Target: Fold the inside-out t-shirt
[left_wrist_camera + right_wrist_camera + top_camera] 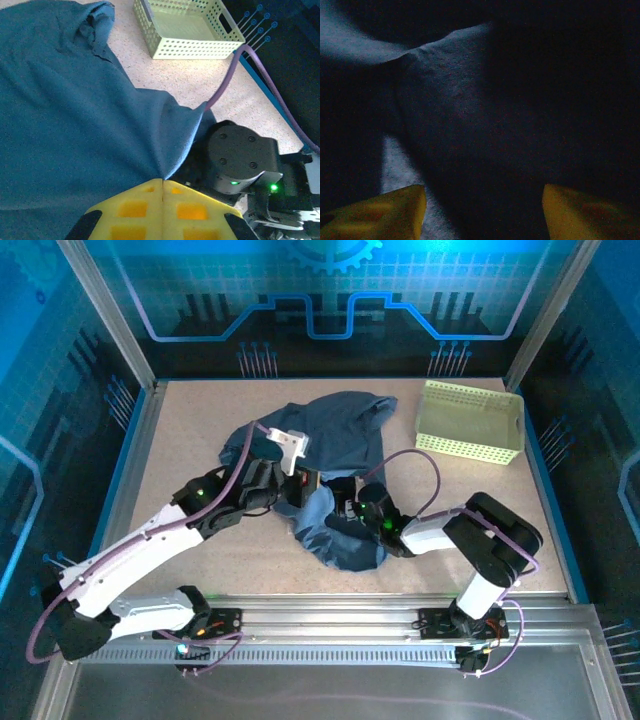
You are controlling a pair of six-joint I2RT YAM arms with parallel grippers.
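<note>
Top external: left gripper (305, 485) clamping shut on pinch of inside-out t-shirt (340, 420), cloth peaking at its fingertips. Shirt lying bunched mid-table (200, 420), reaching toward far edge. Right gripper (350, 508) nosing into shirt's near fold, jaws standing apart, grasping nothing. Basket (465, 448) sitting at far right corner. Step, likely: securing holds for spreading. Next: right closing on cloth, then arms drawing apart.

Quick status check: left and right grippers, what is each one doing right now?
Left gripper: closed, pinching a fold of the t-shirt.
Right gripper: open, jaws apart inside the t-shirt.
</note>
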